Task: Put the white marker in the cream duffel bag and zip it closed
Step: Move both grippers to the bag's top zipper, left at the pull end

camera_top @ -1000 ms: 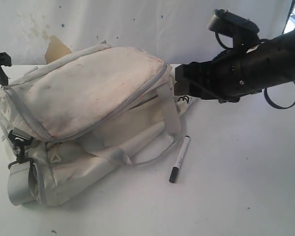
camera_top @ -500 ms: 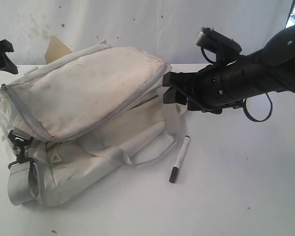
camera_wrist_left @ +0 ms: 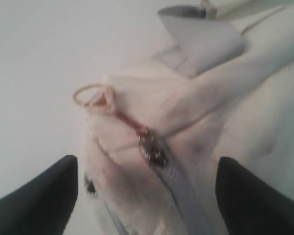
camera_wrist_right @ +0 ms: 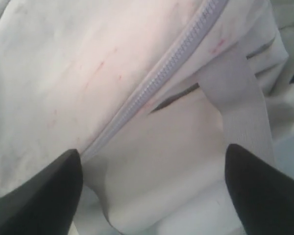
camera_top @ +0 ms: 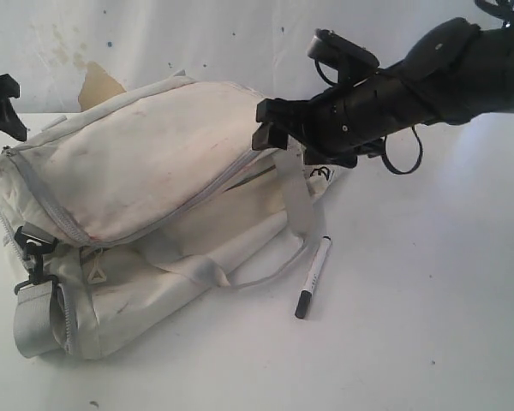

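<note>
Right gripper hovers over bag, upper centre, jaws wide, empty. Left gripper wide, empty, facing zip pull. Marker lies lower centre, beside bag. Likely step: opening bag; next, pinch flap.

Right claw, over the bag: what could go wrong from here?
The open right claw hangs by the grey strap and could snag it instead of the zipper. Tugging the cream duffel bag may roll the white marker, lying on the table beside it.
</note>
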